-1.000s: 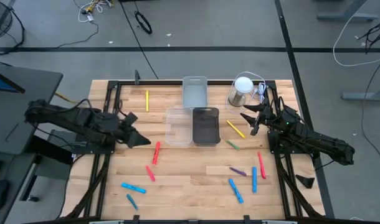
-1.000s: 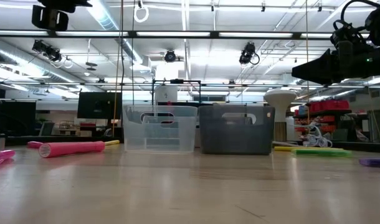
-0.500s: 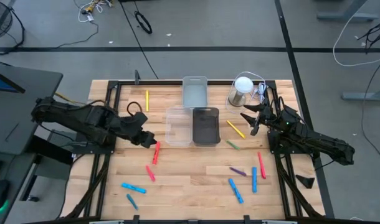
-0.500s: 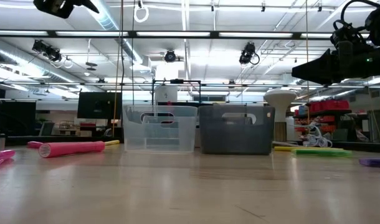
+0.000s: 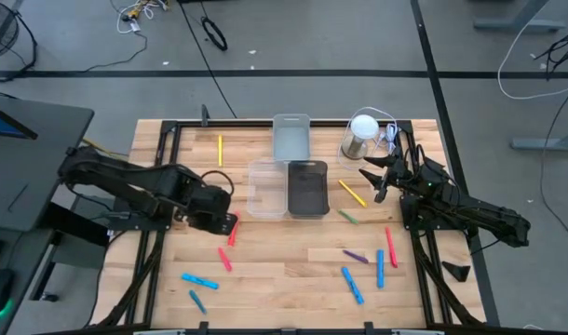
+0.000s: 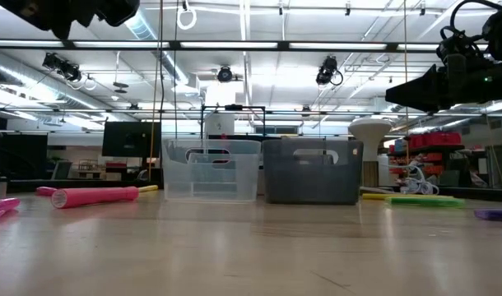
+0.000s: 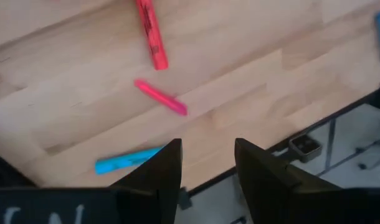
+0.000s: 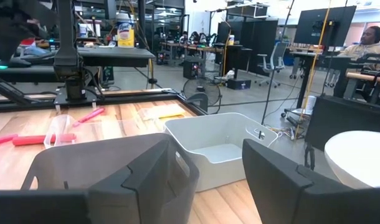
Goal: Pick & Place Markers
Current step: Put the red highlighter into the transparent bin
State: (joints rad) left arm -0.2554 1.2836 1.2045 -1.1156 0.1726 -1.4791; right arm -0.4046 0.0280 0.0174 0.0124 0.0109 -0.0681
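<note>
The left end effector [image 5: 223, 220] hangs over the bench [image 5: 284, 279] just beside the upper end of a red marker [image 5: 233, 230], fingers [image 7: 160, 174] spread, nothing between them. That marker lies left of centre, long axis running from about 1 o'clock to 7 o'clock in the high view. A shorter pink marker [image 5: 224, 260] lies just below it, pointing 11 to 5 o'clock.

Two blue markers [image 5: 199, 280] lie near the front left edge. A yellow marker [image 5: 220, 149] at the rear left runs 12 to 6 o'clock.

On the right half, a yellow marker [image 5: 353, 193], a green one [image 5: 347, 217], a purple one [image 5: 355, 254], a red one [image 5: 391, 247] and two blue ones [image 5: 352, 285] lie scattered, well apart from the clear bin [image 5: 265, 188] and dark bin [image 5: 307, 188] at centre.

The right end effector [image 5: 370, 179] waits above the rear right, fingers [image 8: 146, 174] spread and empty.
</note>
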